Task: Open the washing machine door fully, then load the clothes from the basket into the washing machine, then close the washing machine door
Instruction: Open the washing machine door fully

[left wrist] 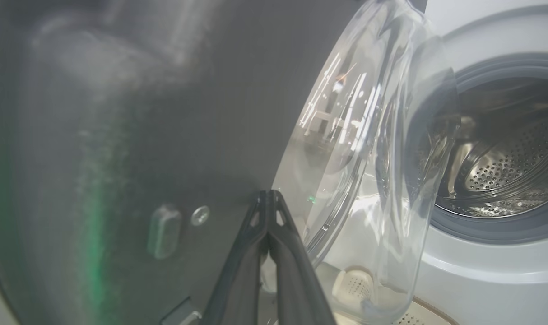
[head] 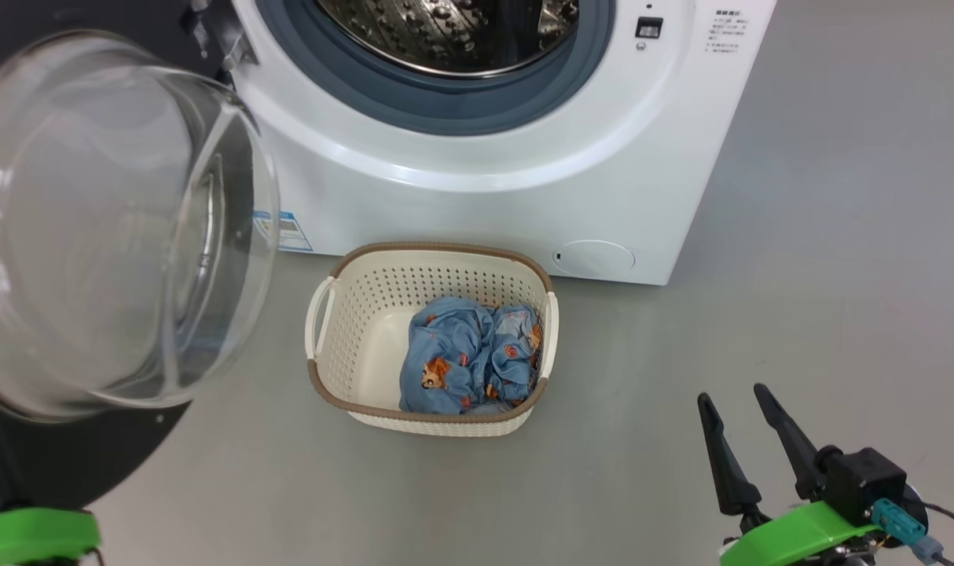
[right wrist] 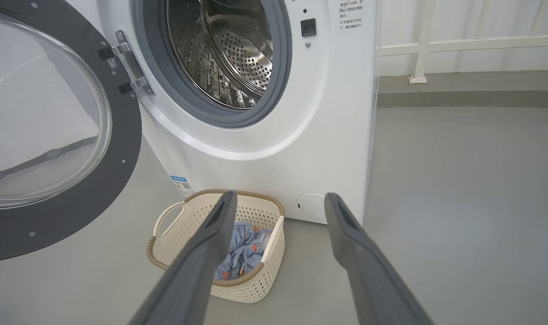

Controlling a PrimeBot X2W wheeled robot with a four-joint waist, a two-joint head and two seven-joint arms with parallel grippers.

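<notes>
Left hand (left wrist: 268,198), fingers pressed together, at round black-rimmed glass door (head: 92,228); right hand (head: 732,397) spread wide, empty; slipping off the glossy rim (right wrist: 125,149) could stall the swing.

Bright, even light; glare streaks the door (left wrist: 346,113), its black rim perhaps blurred by closeness.

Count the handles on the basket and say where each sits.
2. The left handle is on the left end of the basket; the right handle is on its right end, beside the blue clothes. None appears hidden.
</notes>
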